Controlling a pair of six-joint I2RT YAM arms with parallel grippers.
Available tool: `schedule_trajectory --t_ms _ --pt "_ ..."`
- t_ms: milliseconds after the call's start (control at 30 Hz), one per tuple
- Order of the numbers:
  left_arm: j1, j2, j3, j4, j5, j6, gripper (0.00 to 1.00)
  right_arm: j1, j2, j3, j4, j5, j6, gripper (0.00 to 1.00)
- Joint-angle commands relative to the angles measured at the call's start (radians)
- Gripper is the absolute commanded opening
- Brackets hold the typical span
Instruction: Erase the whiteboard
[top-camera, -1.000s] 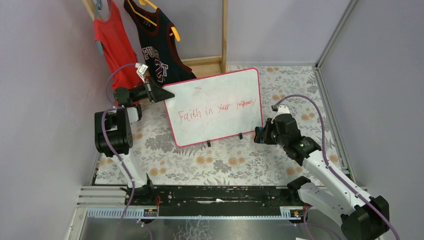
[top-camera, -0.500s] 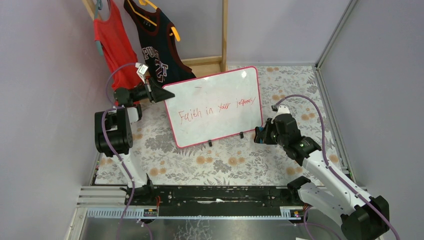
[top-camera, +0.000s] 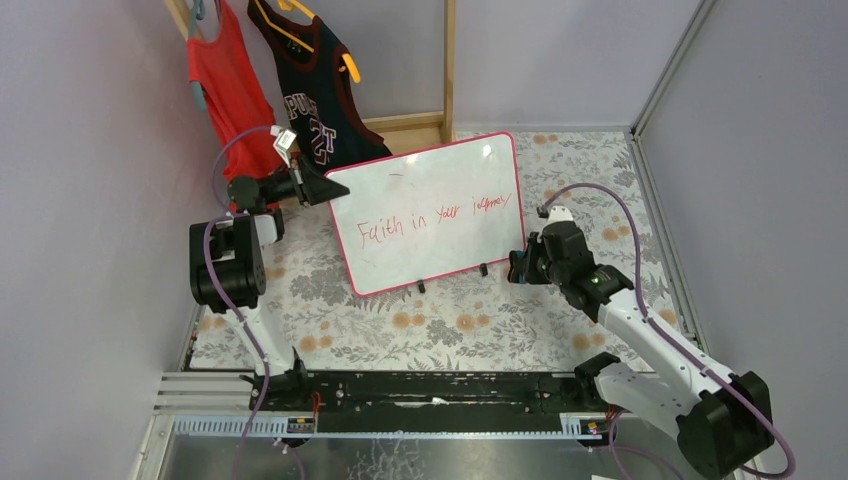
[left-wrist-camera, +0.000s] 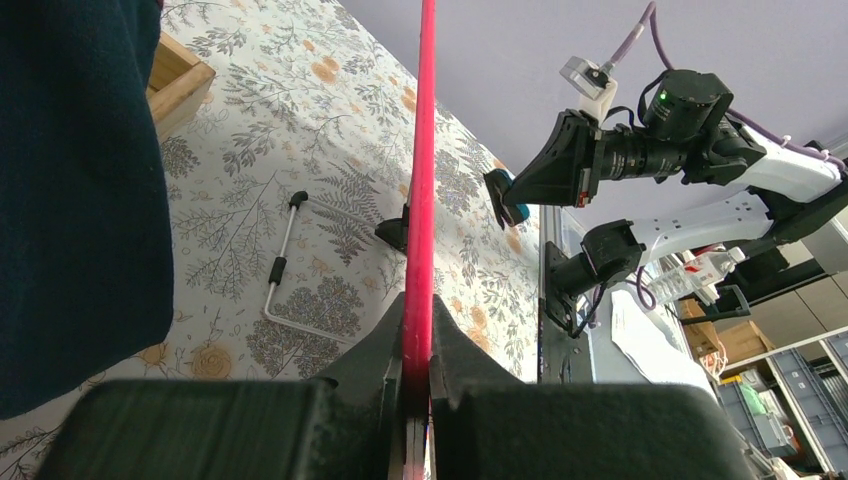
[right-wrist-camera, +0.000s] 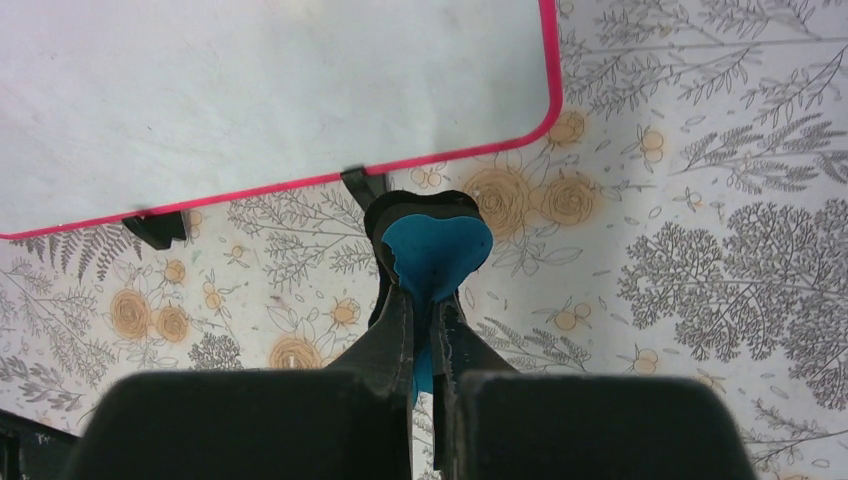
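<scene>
Now left gripper (left-wrist-camera: 418, 362) is finishing clamping whiteboard (top-camera: 430, 185) corner.
Meanwhile right gripper (right-wrist-camera: 425, 322), pinching blue eraser (right-wrist-camera: 437, 245), is nearing unwiped lettering (top-camera: 400, 226).

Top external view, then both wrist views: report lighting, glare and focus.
Top external: even light, soft shadows, slight glare on the whiteboard; the last red word is too small to read. Left wrist: the left gripper is a dark, soft mass at the bottom; the board's pink edge is crisp. Right wrist: the eraser and floral cloth are sharp; the right gripper is underexposed.
</scene>
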Motion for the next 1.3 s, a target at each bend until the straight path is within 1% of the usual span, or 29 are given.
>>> schedule_trajectory --t_ms 0,367,533,633,767,900,1033,1267 --pt "-0.002 0.006 -0.015 0.070 0.057 -0.011 0.00 0.009 0.035 0.077 0.098 0.051 -0.049 0.00" --pt "-0.002 -0.016 -0.027 0.070 0.093 0.014 0.00 0.009 0.202 0.215 0.217 0.111 -0.136 0.00" --pt "-0.002 -0.032 -0.030 0.071 0.112 0.016 0.00 0.010 0.255 0.242 0.270 0.148 -0.153 0.00" --pt "-0.002 -0.036 -0.026 0.072 0.119 0.015 0.00 0.010 0.274 0.241 0.305 0.210 -0.177 0.00" --pt "-0.003 -0.034 -0.019 0.072 0.123 0.011 0.00 0.008 0.294 0.226 0.376 0.346 -0.227 0.00" --pt "-0.003 -0.030 -0.015 0.072 0.124 0.009 0.00 0.006 0.318 0.208 0.460 0.398 -0.283 0.00" --pt "-0.003 -0.025 -0.016 0.073 0.128 0.010 0.00 0.006 0.361 0.223 0.509 0.361 -0.303 0.00" --pt "-0.003 -0.012 -0.020 0.073 0.134 0.009 0.00 0.006 0.436 0.286 0.496 0.260 -0.286 0.00"
